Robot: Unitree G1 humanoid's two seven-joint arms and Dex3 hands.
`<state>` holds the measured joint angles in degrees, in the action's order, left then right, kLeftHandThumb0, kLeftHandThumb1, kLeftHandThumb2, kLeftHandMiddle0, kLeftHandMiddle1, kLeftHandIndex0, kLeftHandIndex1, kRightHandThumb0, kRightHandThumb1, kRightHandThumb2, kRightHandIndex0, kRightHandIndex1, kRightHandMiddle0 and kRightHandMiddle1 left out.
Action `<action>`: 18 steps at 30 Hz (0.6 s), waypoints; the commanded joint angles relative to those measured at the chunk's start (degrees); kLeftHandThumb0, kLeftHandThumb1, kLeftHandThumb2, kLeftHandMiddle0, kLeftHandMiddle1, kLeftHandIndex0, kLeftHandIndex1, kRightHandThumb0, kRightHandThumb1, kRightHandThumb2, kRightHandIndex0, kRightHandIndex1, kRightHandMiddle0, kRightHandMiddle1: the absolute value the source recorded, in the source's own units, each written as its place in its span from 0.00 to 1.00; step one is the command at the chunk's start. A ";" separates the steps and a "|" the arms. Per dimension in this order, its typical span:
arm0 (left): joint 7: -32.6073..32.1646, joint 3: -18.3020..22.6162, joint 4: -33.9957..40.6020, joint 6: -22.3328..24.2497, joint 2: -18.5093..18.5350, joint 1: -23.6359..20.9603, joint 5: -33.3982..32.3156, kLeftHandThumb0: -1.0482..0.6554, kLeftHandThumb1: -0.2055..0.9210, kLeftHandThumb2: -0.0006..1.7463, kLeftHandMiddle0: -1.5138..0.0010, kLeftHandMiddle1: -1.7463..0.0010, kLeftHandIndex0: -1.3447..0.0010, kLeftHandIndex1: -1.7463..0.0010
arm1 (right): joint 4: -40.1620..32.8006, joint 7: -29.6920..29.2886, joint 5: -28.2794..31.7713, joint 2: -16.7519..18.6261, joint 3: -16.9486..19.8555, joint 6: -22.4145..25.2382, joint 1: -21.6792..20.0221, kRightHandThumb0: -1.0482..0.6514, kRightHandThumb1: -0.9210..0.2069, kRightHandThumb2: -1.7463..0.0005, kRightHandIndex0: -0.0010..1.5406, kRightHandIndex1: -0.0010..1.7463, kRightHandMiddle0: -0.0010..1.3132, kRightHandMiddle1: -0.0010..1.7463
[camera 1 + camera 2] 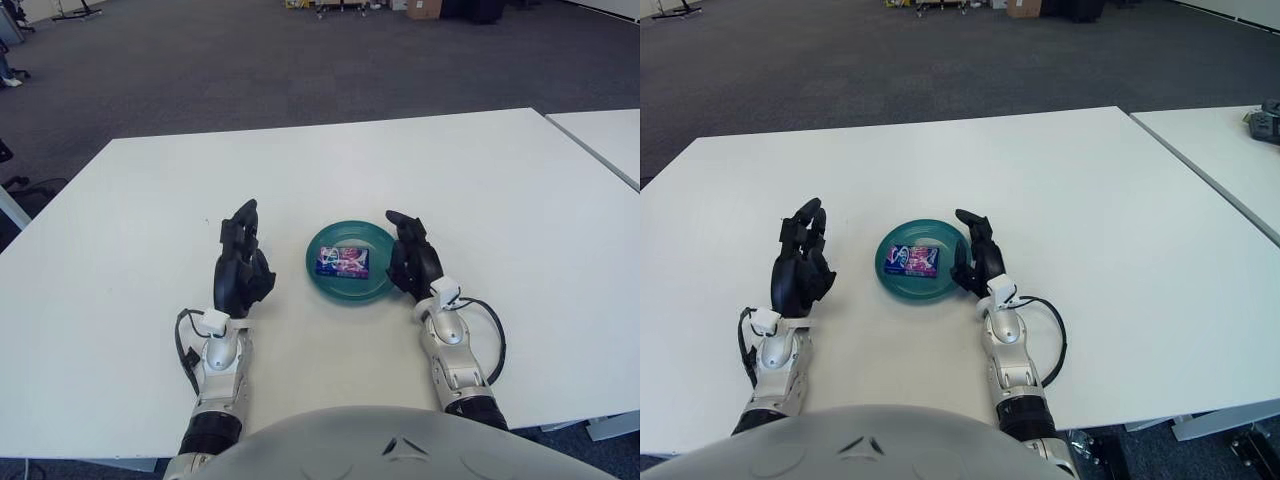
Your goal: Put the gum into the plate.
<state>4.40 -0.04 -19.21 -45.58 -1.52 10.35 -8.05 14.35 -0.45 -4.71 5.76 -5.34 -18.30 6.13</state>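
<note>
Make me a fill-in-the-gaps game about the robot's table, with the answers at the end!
1. The gum lies inside the ____.
2. The plate is coloured ____.
3. The plate sits between the left hand and the ____ hand.
4. Both hands hold ____.

Answers: plate; green; right; nothing

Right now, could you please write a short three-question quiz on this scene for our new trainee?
1. True or false: the gum pack lies inside the green plate.
2. Which hand shows at the plate's edge? A) left hand B) right hand
3. Fill in: neither hand holds anything; the plate stands on the white ____.

Key: 1 true; 2 B, while the left hand shows apart from the plate, to its left; 3 table.
</note>
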 commanded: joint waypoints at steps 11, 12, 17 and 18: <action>12.30 0.18 2.67 10.03 1.02 5.76 -11.11 0.01 1.00 0.44 0.89 1.00 1.00 0.62 | -0.39 1.60 2.78 0.28 -0.39 2.95 4.89 0.26 0.00 0.41 0.00 0.00 0.00 0.00; 13.30 0.18 3.32 11.50 1.06 5.98 -12.31 0.00 1.00 0.44 0.89 1.00 1.00 0.62 | -0.49 1.56 2.53 0.22 -0.51 2.93 4.81 0.26 0.00 0.41 0.00 0.00 0.00 0.00; 17.09 0.28 6.83 19.83 1.38 7.07 -17.71 0.00 1.00 0.43 0.92 1.00 1.00 0.73 | 1.52 -0.83 -0.69 -0.03 -0.97 4.16 2.50 0.26 0.00 0.41 0.00 0.00 0.00 0.00; 17.49 0.40 7.31 21.23 1.39 7.13 -18.38 0.00 1.00 0.43 0.93 1.00 1.00 0.75 | 2.49 -1.43 -1.21 -0.06 -0.87 4.48 1.78 0.25 0.00 0.41 0.00 0.00 0.00 0.00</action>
<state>20.00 0.06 -12.11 -29.09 -0.20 15.37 -23.50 12.16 -0.18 -4.28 5.99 -6.15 -17.91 7.69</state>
